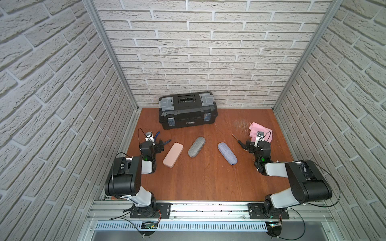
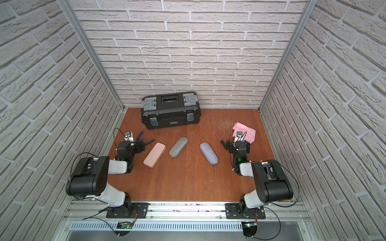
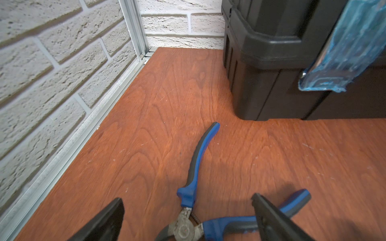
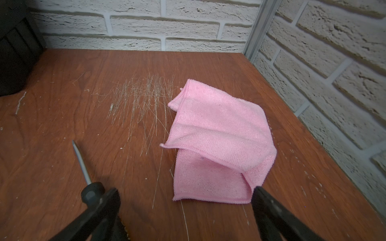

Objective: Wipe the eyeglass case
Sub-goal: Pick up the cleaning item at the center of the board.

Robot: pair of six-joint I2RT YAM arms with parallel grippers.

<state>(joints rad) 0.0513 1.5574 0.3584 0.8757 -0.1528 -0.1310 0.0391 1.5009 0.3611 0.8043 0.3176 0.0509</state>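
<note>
Three eyeglass cases lie in a row mid-table in both top views: a pink one (image 1: 173, 154), a grey one (image 1: 196, 149) and a lavender-blue one (image 1: 227, 153). A folded pink cloth (image 4: 219, 141) lies at the back right (image 1: 261, 130). My right gripper (image 4: 186, 189) is open just short of the cloth's near edge (image 1: 255, 145), holding nothing. My left gripper (image 3: 187, 198) is open and empty, hovering over blue-handled pliers (image 3: 194, 167) left of the pink case (image 1: 153, 144). Neither gripper touches a case.
A black toolbox (image 1: 188, 110) stands against the back wall. A screwdriver (image 4: 83, 167) lies beside my right gripper's finger, left of the cloth. The wood near it is scratched. Brick walls close in on three sides, with a metal rail (image 1: 208, 208) along the front.
</note>
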